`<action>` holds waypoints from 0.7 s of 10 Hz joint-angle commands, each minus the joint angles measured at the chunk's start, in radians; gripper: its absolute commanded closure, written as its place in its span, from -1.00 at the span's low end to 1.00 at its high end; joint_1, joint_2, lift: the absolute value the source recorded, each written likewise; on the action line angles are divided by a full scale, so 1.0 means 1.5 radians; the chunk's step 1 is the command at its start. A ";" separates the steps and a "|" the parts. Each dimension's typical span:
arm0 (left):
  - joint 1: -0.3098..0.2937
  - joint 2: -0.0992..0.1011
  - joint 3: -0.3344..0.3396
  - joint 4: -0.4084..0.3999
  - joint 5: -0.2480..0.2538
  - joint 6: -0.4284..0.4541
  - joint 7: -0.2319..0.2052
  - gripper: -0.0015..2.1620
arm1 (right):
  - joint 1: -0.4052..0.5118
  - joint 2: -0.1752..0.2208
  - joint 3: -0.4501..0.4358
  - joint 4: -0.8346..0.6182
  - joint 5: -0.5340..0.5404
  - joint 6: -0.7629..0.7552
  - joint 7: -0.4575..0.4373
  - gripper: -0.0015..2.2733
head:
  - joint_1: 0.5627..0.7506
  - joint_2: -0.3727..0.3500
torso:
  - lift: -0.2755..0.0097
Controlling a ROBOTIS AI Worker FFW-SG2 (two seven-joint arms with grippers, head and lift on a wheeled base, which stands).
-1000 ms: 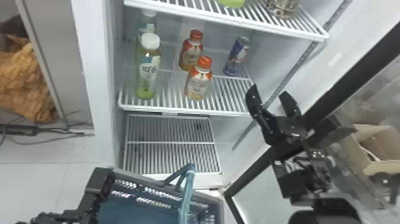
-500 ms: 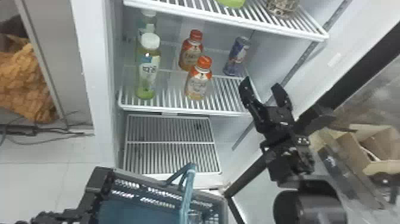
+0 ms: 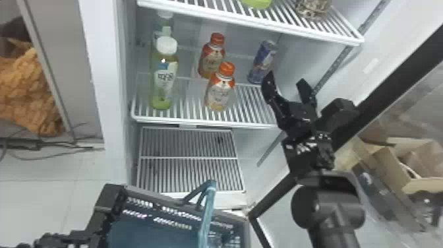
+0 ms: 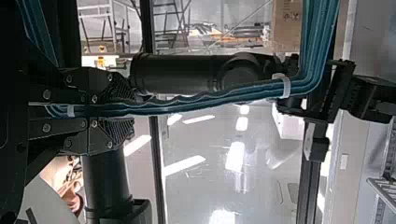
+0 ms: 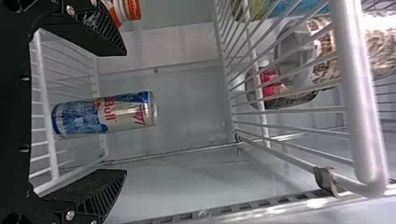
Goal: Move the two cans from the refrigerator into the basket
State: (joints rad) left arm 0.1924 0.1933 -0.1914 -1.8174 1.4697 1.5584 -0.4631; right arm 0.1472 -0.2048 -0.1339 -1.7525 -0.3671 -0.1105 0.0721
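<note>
**Pick Approach: Grip Not Yet Made**

The energy drink can (image 3: 262, 62) stands upright on the middle wire shelf (image 3: 197, 122) of the refrigerator (image 3: 100, 66), toward the rear right corner. An orange-capped bottle (image 3: 219, 92) stands to its left and nearer the front edge. The right tool (image 3: 286, 81) is released, its fingers spread at the shelf's right end and aimed at the can without gripping it. The left tool (image 4: 127, 109) is clenched on the handle (image 3: 206, 217) of the basket (image 3: 158, 199), below and in front of the shelf.

Handling: if full, expect moderate weight and a smooth, possibly damp skin that may slip. The wall is thin and may dent under excess force. Grasp the sides at mid-height, below the tapered rim. Next, advance with the can centred between the fingers, close, then lift clear of the wires. I cannot identify a second can.
</note>
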 commanded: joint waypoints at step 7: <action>-0.006 0.003 -0.001 0.000 0.000 0.009 0.001 0.12 | -0.111 -0.013 0.041 0.125 0.027 -0.011 -0.009 -0.91 | 0.41 -0.94 | -0.93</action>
State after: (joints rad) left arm 0.1844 0.1976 -0.1934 -1.8174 1.4697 1.5584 -0.4617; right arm -0.0076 -0.2219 -0.0771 -1.5783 -0.3323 -0.1277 0.0588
